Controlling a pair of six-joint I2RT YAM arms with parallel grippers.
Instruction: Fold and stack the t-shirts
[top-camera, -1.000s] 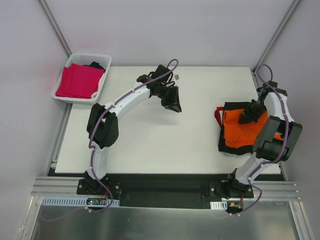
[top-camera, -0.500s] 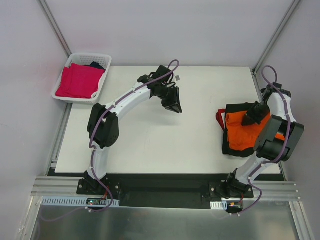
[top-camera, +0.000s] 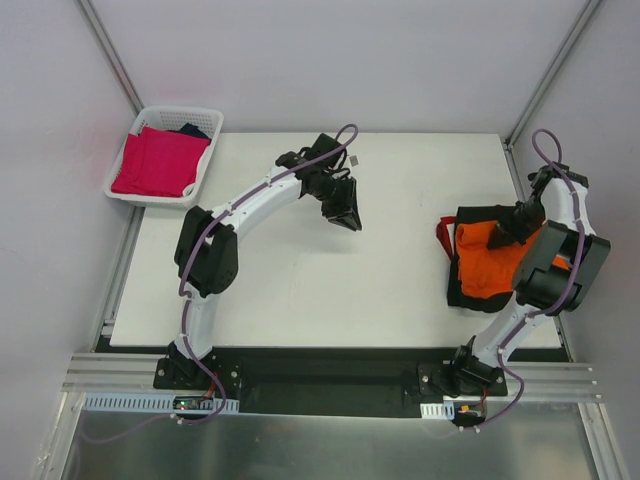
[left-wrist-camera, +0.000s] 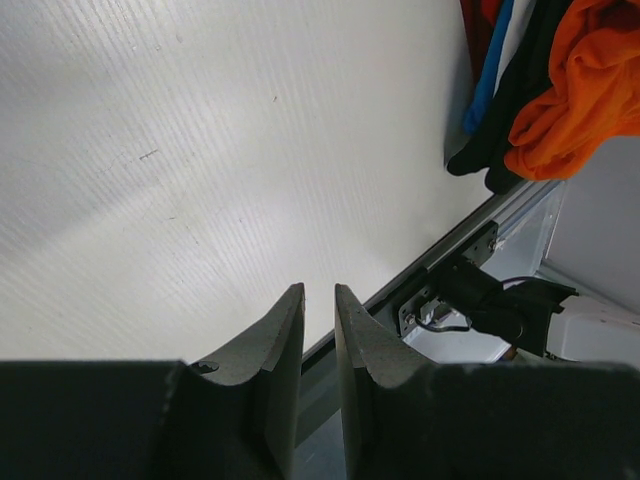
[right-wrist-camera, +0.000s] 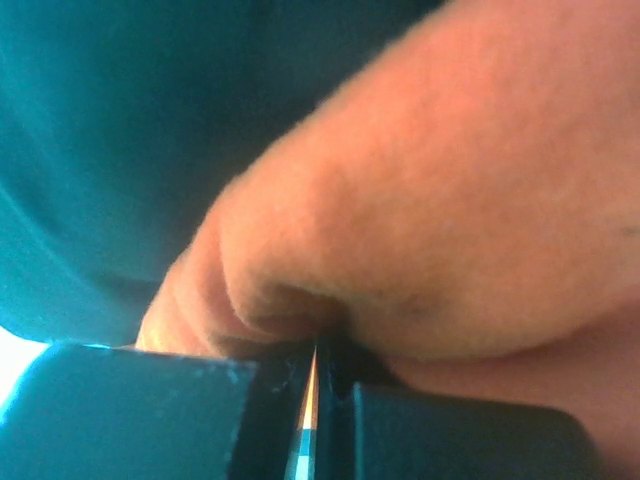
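Observation:
An orange t-shirt lies crumpled on a black t-shirt and other folded clothes, one of them red, at the table's right side. My right gripper is at the orange shirt's far left part, shut on a fold of orange cloth; its jaws pinch the fabric. My left gripper hangs above bare table near the middle. In the left wrist view its fingers stand a narrow gap apart with nothing between them, and the orange t-shirt and black t-shirt show at the top right.
A white lattice basket stands off the table's far left corner, holding a magenta t-shirt and a dark one behind it. The right arm's elbow overhangs the pile near the table's right edge.
My right gripper has moved slightly right, dragging the orange t-shirt and the black one under it a little toward the right edge. The left arm has barely moved.

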